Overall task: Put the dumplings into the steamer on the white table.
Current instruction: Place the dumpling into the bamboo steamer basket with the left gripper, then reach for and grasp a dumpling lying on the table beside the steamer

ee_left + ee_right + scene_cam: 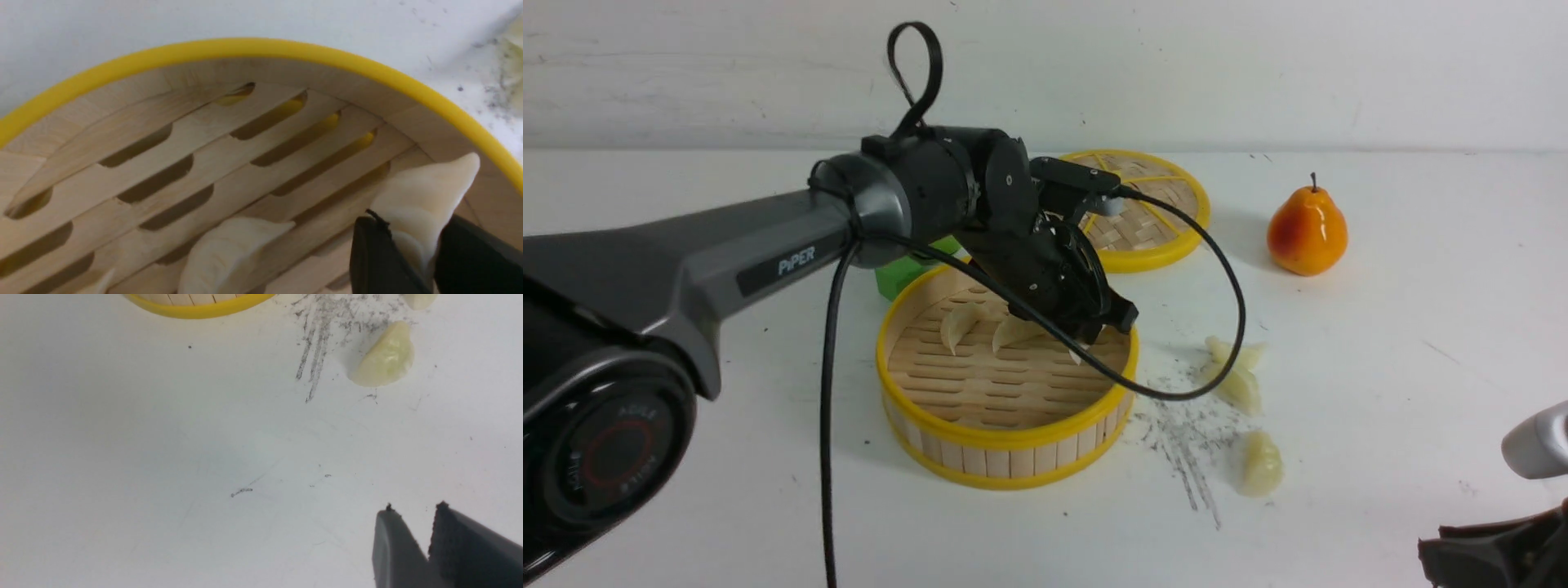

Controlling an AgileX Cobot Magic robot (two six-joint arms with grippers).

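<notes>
Left arm lower left in my front view, left gripper clamped on cream dumpling inside steamer, right gripper lower right, jaws slightly apart, empty.

A glossy orange-red toy pear stands upright at the far right; left of it lies 1 flat woven yellow-rimmed bamboo lid; further left, a bright green block
</notes>
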